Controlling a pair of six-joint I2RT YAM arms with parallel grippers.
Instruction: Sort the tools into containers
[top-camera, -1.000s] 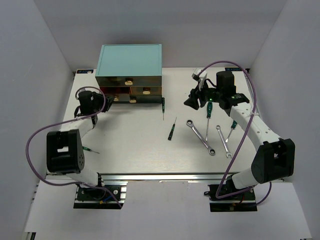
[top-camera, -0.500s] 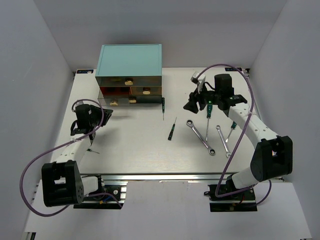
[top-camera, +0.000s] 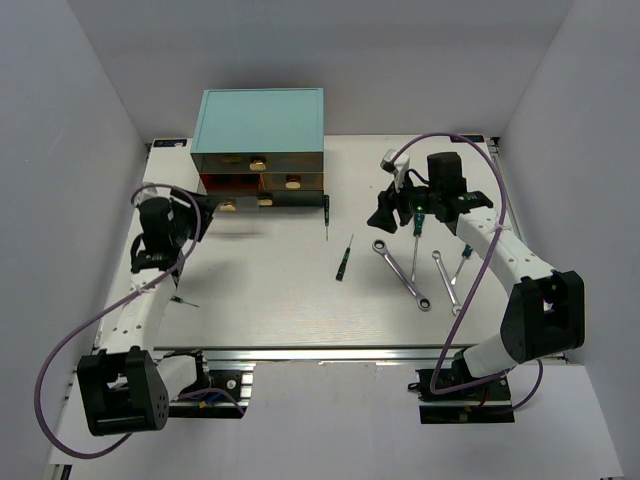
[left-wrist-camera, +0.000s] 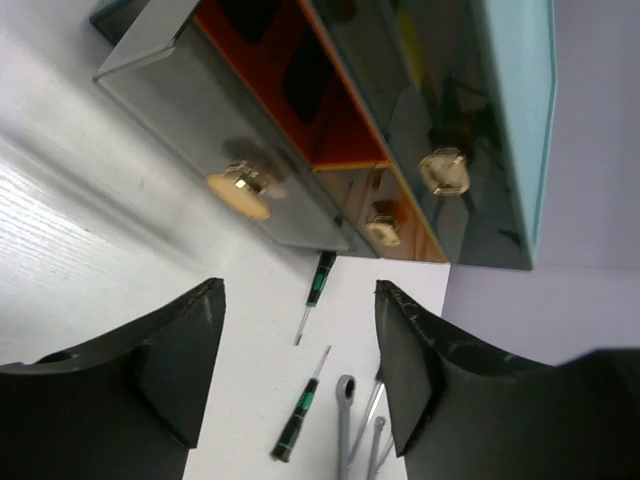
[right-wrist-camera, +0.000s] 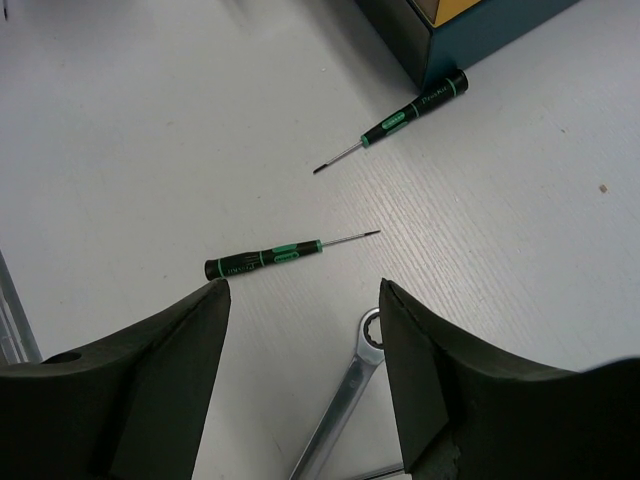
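The teal-topped cabinet (top-camera: 262, 118) stands at the back left. Its lower left drawer (top-camera: 222, 206) is pulled partly out, and its gold knob (left-wrist-camera: 240, 190) faces my left gripper (top-camera: 203, 206), which is open, empty and just left of it. In the left wrist view the gripper (left-wrist-camera: 298, 288) is apart from the drawer front (left-wrist-camera: 190, 140). My right gripper (top-camera: 385, 212) is open and empty above a ratchet wrench (right-wrist-camera: 345, 400) and near a green-and-black screwdriver (right-wrist-camera: 270, 258). Another screwdriver (right-wrist-camera: 400, 120) lies by the cabinet corner. A second wrench (top-camera: 446, 280) lies further right.
Two more screwdrivers lie by the right arm, one (top-camera: 417, 224) under the wrist and one (top-camera: 462, 262) beside the wrenches. A thin screwdriver (top-camera: 182, 298) lies near the left arm. White walls close in the table on the left, right and back.
The lower left drawer has come out slightly. My left gripper has drawn back from the knob toward the left. My right gripper has shifted slightly down.
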